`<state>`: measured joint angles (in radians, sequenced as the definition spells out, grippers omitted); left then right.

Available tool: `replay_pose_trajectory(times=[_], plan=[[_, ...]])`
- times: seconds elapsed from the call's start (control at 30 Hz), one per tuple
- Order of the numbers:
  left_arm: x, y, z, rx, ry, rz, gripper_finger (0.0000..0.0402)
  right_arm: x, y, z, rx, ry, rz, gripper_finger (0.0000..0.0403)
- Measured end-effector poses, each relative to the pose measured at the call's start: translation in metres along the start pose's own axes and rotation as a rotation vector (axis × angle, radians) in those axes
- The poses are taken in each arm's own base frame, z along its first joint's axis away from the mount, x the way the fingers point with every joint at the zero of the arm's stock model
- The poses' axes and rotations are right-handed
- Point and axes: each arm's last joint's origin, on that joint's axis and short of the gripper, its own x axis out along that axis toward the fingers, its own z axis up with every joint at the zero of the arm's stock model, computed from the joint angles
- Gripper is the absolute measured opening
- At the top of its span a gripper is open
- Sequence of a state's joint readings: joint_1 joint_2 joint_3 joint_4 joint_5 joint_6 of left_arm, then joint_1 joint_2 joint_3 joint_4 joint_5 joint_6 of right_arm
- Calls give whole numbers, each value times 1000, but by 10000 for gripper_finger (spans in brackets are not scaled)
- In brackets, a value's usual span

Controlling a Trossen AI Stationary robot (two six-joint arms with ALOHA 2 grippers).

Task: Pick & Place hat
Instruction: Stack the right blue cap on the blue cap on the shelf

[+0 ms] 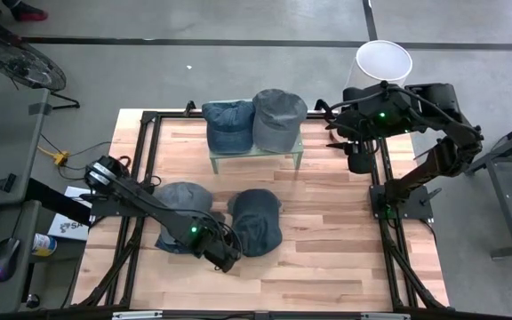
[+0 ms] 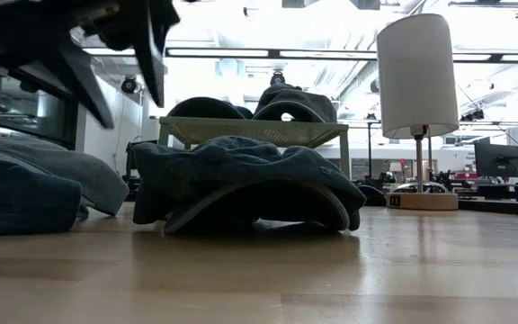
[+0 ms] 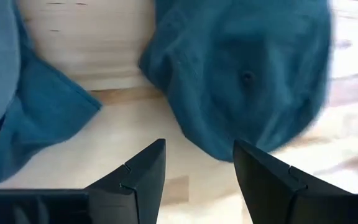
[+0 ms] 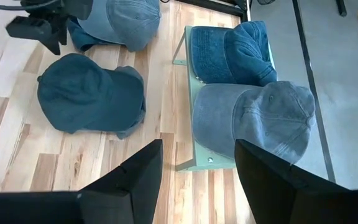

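Observation:
A dark teal hat [image 1: 256, 222] lies crown up on the wooden table [image 1: 327, 249]; it also shows in the low view [image 2: 250, 180] and the left wrist view [image 3: 247, 74]. A lighter grey-blue hat [image 1: 180, 203] lies to its left, partly under my left arm. My left gripper [image 1: 225, 259] hovers open above the table at the dark hat's near left edge, touching nothing [image 3: 197, 165]. A dark denim hat [image 1: 229, 124] and a grey hat [image 1: 279, 117] rest on a small green stand [image 1: 256, 156] at the back. My right gripper [image 4: 197, 165] is open and empty, raised by the stand's right end [image 1: 349, 147].
A white cylinder on a post [image 1: 383, 62] stands on the table near its far right corner and shows in the low view [image 2: 412, 76]. A black frame [image 1: 149, 151] runs along the table's left, right and far sides. Bare wood lies on the right half and along the near edge.

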<state>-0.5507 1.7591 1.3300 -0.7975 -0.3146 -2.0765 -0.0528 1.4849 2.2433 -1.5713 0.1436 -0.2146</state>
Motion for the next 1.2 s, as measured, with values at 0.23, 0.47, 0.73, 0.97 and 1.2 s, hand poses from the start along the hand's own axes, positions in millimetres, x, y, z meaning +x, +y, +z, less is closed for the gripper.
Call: replay_pose_trajectory(times=[0.23,0.47,0.73,0.97,1.2], plan=[[6,0,0,-44,-52,-12,184,0,0,0,-16,0,-2,193],[21,10,-1,-71,-45,3,184,0,0,0,-21,1,-3,193],[25,10,0,-96,-81,-51,179,0,0,0,-27,1,-3,193],[25,10,0,-96,-81,-53,126,0,0,0,-29,1,-4,193],[25,10,0,-84,-87,-55,88,0,0,0,-40,1,-4,193]])
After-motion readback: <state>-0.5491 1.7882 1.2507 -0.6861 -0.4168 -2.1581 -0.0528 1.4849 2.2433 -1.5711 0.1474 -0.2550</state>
